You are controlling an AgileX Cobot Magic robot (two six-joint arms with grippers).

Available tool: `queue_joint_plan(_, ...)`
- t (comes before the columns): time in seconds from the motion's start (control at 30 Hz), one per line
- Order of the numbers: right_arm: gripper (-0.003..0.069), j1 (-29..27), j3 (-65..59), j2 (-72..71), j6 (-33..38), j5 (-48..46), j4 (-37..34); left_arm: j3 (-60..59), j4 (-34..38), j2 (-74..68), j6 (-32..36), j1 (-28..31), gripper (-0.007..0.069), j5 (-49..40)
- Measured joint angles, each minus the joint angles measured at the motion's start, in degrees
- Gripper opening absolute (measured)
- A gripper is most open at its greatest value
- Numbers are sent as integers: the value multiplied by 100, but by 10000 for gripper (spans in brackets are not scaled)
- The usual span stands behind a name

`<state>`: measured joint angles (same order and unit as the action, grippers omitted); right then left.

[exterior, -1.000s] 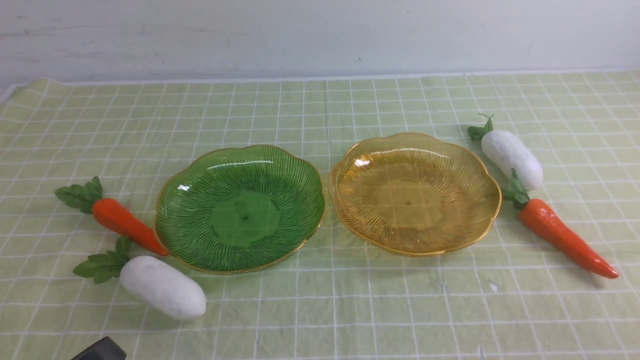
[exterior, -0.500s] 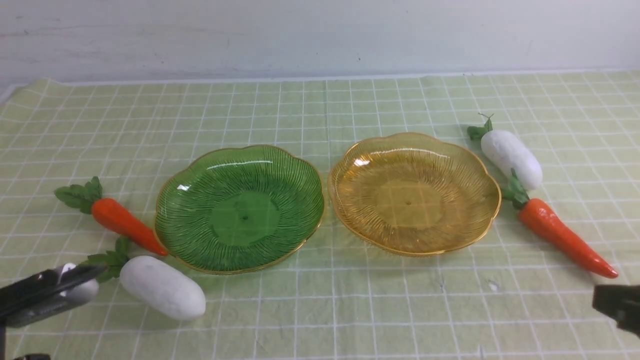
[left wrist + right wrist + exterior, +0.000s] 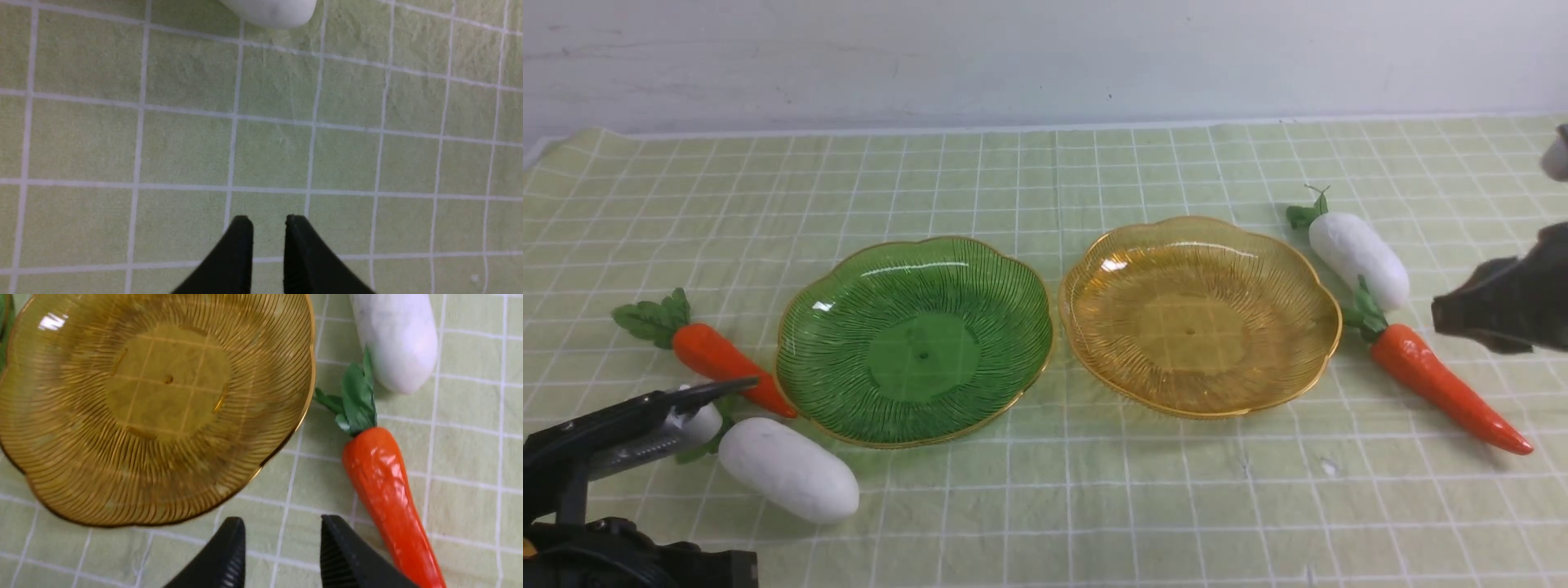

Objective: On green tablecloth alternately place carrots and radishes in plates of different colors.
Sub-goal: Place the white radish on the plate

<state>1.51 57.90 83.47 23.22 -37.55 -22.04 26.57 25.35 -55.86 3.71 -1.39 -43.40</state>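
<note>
On the green tablecloth (image 3: 1045, 180) the dark green plate (image 3: 915, 339) and the amber plate (image 3: 1199, 314) stand side by side, both empty. A carrot (image 3: 723, 363) and a radish (image 3: 788, 469) lie left of the green plate. A radish (image 3: 1360, 260) and a carrot (image 3: 1445, 388) lie right of the amber plate. My left gripper (image 3: 739, 384) hovers over bare cloth in front of the left radish; the left wrist view shows it (image 3: 269, 220) slightly open and empty, with the radish's end (image 3: 269, 10) ahead. My right gripper (image 3: 1441, 314) is open and empty (image 3: 282, 522) beside the right carrot (image 3: 384, 486).
The cloth ends at a pale wall (image 3: 1045, 57) at the back. The right wrist view shows the amber plate (image 3: 163, 396) and the right radish (image 3: 398, 339) just beyond the jaws. The plates nearly touch each other.
Both arms have come into view. The left gripper came down over bare cloth in front of the left radish. The right gripper moved up from the lower right to beside the right carrot.
</note>
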Motion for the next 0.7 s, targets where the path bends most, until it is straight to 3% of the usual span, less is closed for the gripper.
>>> queue_joint_plan(0.27,449,0,1366,1496,-257,352,275,0,31,-17,0,0,237,32)
queue_joint_plan(0.7,472,0,2861,3549,-1199,1455,1023,0,26,-17,0,0,258,99)
